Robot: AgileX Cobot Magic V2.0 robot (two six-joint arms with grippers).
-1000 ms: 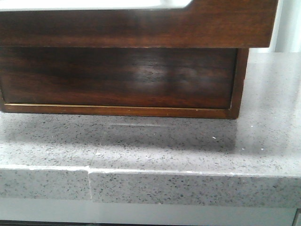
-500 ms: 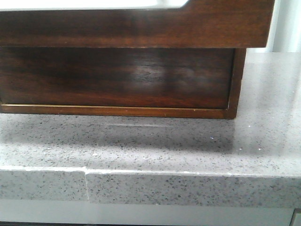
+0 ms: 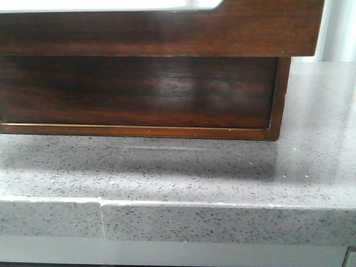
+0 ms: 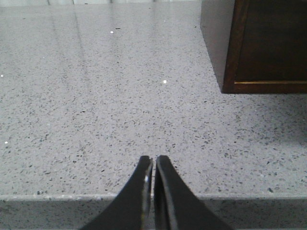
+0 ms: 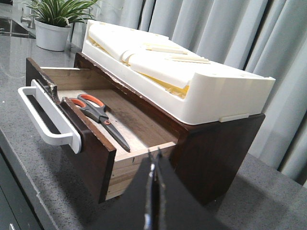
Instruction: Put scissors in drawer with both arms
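1. The scissors point(image 5: 98, 116) lie flat inside the pulled-out drawer point(image 5: 91, 143) of the wooden chest point(image 5: 216, 148).
2. Left gripper point(image 4: 154, 165): jaws pressed together, empty, over the table point(image 4: 96, 96).
3. Right gripper point(image 5: 154, 165): jaws pressed together, empty.

Wooden chest point(image 3: 139, 92) sits in the same place on the countertop now

Setting: domestic or showroom-style interior (exact type unclear).
Surface: speckled grey stone countertop point(image 3: 222, 172).
Backdrop: grey pleated curtains point(image 5: 230, 38).
Decor: potted plant point(image 5: 55, 21).
Furniture: dark wooden chest point(image 5: 211, 153).
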